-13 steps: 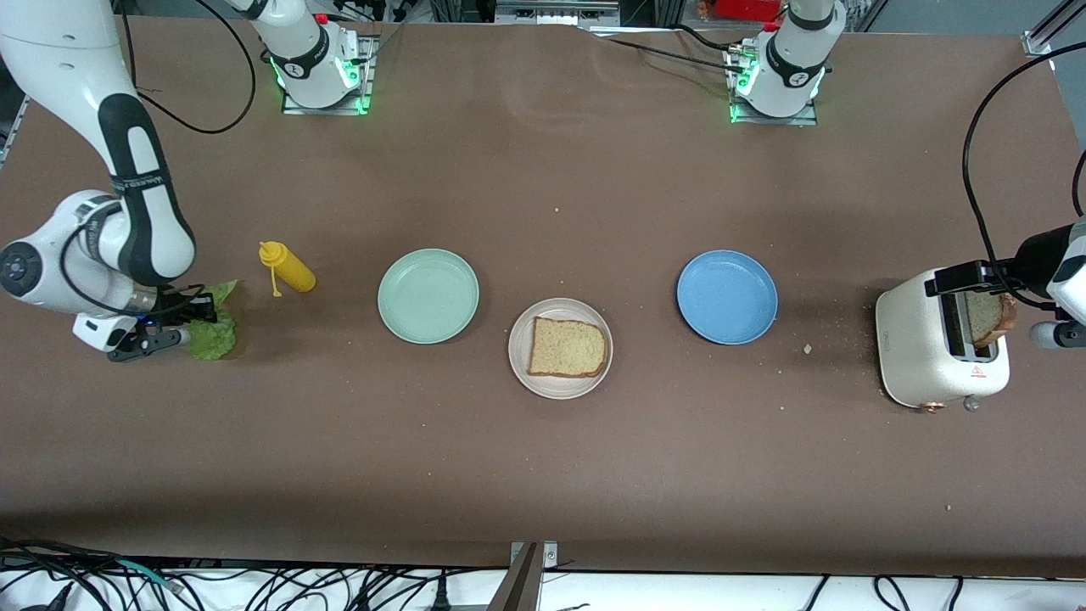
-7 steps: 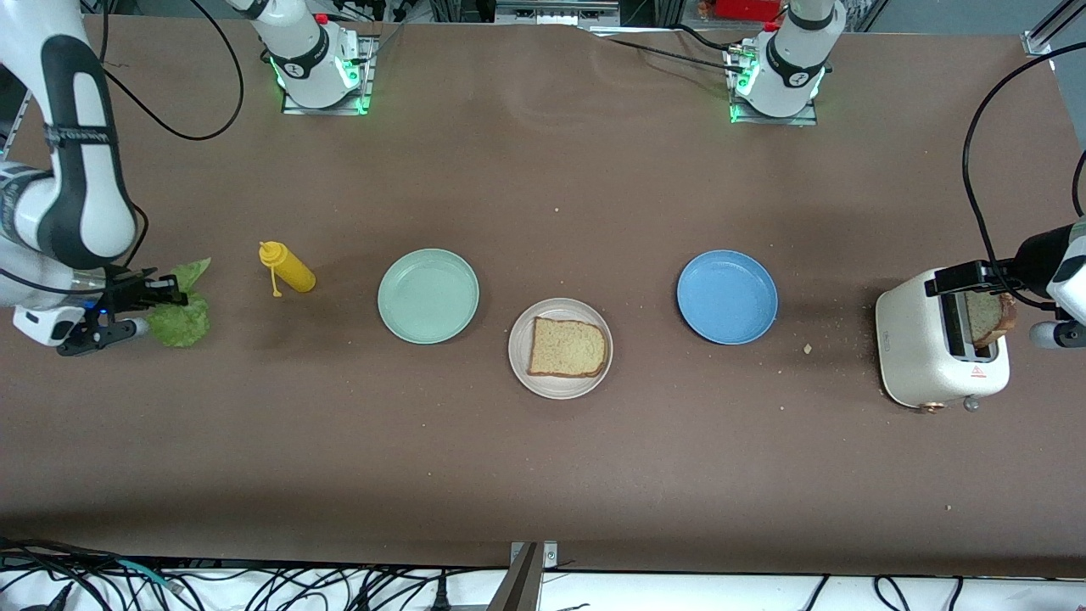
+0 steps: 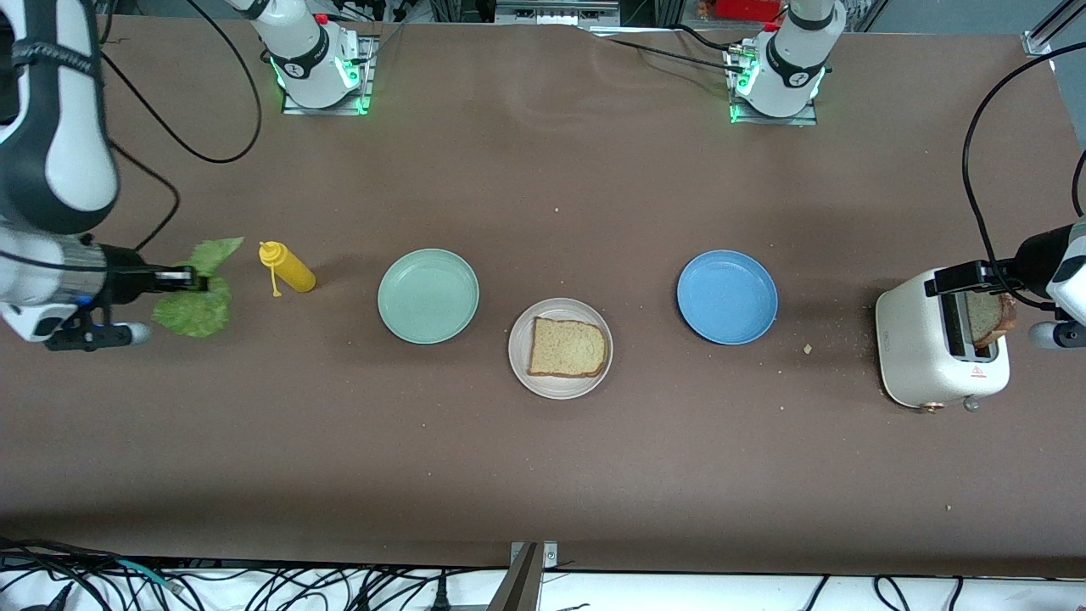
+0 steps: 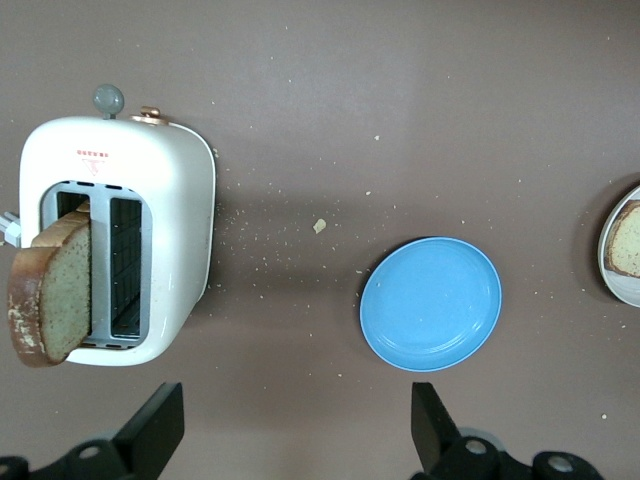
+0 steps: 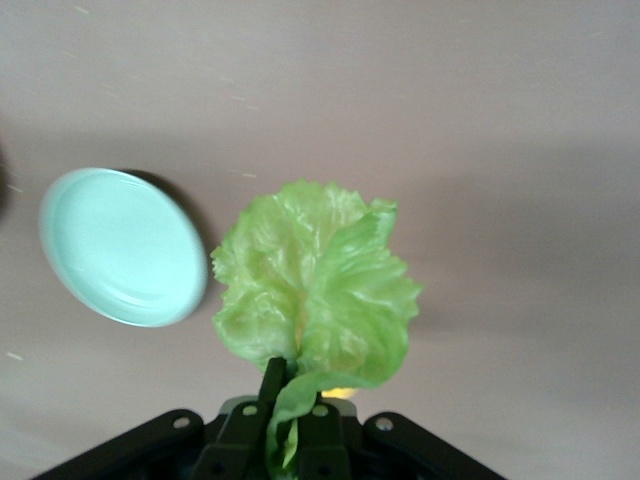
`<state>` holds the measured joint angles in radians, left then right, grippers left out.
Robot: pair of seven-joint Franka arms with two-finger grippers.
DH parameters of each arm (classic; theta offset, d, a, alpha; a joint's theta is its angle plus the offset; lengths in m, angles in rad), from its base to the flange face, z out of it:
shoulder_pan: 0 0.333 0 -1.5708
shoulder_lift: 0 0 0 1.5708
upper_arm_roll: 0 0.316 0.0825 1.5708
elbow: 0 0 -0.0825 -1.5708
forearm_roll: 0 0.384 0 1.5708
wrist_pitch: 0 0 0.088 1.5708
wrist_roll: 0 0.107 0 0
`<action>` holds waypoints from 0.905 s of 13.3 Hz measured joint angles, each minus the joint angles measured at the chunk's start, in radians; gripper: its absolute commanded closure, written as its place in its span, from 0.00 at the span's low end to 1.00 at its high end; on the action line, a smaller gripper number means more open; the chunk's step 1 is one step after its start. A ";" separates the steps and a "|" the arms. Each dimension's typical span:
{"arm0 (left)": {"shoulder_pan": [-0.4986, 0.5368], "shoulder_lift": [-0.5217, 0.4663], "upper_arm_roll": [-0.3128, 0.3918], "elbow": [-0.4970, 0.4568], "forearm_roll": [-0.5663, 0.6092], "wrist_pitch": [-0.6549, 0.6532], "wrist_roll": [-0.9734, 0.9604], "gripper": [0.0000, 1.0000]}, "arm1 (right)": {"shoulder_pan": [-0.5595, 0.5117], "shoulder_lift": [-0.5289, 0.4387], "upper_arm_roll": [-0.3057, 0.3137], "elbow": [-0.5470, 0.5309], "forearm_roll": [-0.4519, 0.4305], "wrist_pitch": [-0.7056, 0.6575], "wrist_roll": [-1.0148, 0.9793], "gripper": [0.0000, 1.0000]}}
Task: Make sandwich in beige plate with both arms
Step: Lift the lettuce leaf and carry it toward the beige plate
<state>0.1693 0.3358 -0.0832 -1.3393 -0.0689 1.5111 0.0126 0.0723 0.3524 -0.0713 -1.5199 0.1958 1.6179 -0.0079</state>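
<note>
Lettuce [image 3: 197,297] is lifted higher now, pinched in the right gripper [image 3: 188,278]; left gripper [image 4: 290,440] waits wide open over the toaster [image 3: 937,352].

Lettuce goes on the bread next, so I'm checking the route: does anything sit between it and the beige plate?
Yes. The yellow bottle and mint-green plate lie between the held lettuce and the beige plate.
</note>
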 measured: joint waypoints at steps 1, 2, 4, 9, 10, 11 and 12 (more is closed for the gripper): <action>0.000 0.000 0.000 0.000 0.000 0.000 0.000 0.00 | 0.002 -0.008 0.065 0.001 0.015 0.006 0.121 1.00; 0.000 0.000 0.000 0.000 0.000 0.000 0.000 0.00 | 0.008 -0.011 0.124 0.003 0.036 0.028 0.234 1.00; 0.000 0.000 -0.001 0.000 0.000 0.000 0.000 0.00 | 0.031 -0.008 0.215 0.003 0.052 0.118 0.449 1.00; 0.000 0.000 -0.001 0.000 0.000 0.000 0.000 0.00 | 0.252 0.092 0.254 -0.005 0.100 0.423 0.869 1.00; 0.000 0.000 -0.001 0.000 0.000 0.001 0.000 0.00 | 0.300 0.129 0.254 -0.007 0.102 0.496 0.932 1.00; 0.000 0.000 -0.001 0.000 0.000 0.001 0.000 0.00 | 0.349 0.174 0.254 -0.009 0.102 0.586 0.994 1.00; 0.000 0.000 -0.001 0.000 0.000 0.001 0.000 0.00 | 0.392 0.222 0.254 -0.010 0.102 0.685 1.046 1.00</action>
<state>0.1692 0.3359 -0.0844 -1.3393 -0.0689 1.5118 0.0126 0.4641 0.5744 0.1825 -1.5300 0.2977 2.3024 1.0381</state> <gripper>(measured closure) 0.000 0.912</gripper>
